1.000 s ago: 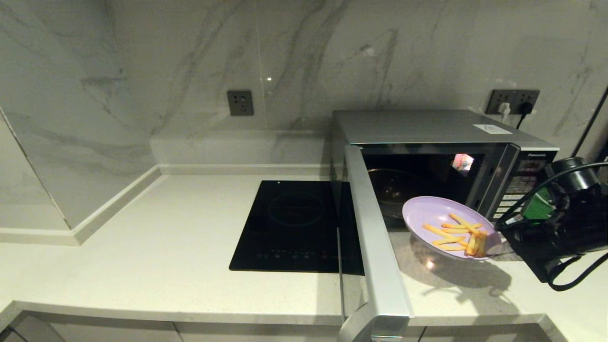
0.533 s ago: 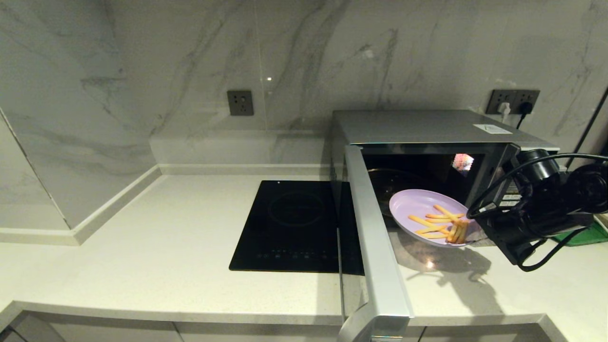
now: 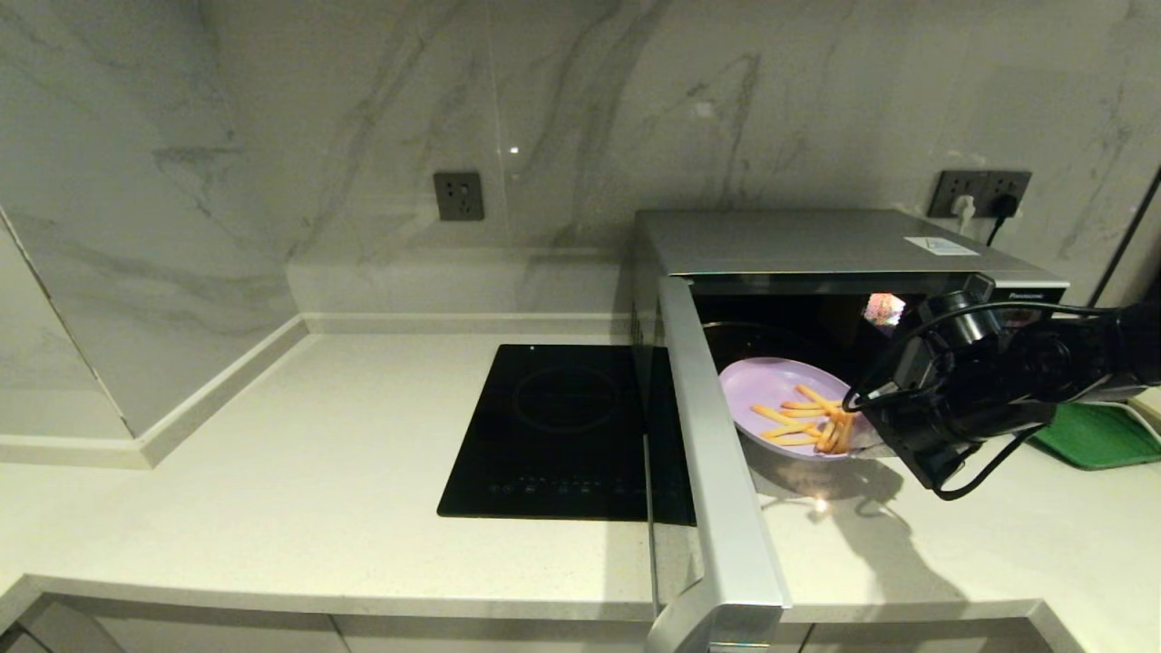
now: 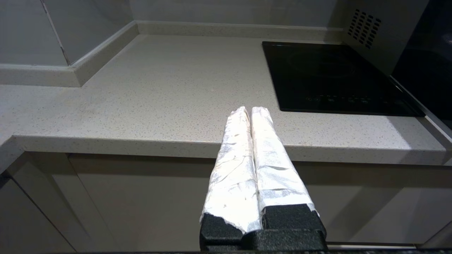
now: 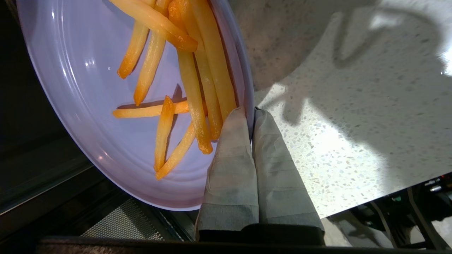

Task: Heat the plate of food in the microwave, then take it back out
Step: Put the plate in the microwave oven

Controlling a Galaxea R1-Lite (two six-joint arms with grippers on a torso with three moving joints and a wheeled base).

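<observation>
The silver microwave [image 3: 816,240] stands at the back right of the counter, its door [image 3: 717,472] swung wide open toward me. My right gripper [image 3: 871,440] is shut on the rim of the pale-lilac plate of food [image 3: 771,385], which hangs tilted at the mouth of the oven. In the right wrist view the two wrapped fingers pinch the plate [image 5: 88,106] at its edge, right beside the orange fries [image 5: 197,91]. My left gripper [image 4: 250,110] is shut and empty, parked above counter height before the counter's front edge, out of the head view.
A black induction cooktop [image 3: 553,426] lies flat left of the microwave door. A green tray [image 3: 1097,435] sits on the counter at the far right. The pale counter [image 3: 317,472] spreads to the left, with a marble wall step at the far left.
My right gripper has carried the plate leftward and farther back, from above the counter in front of the microwave to the oven's opening. The green tray has come more fully into sight.
</observation>
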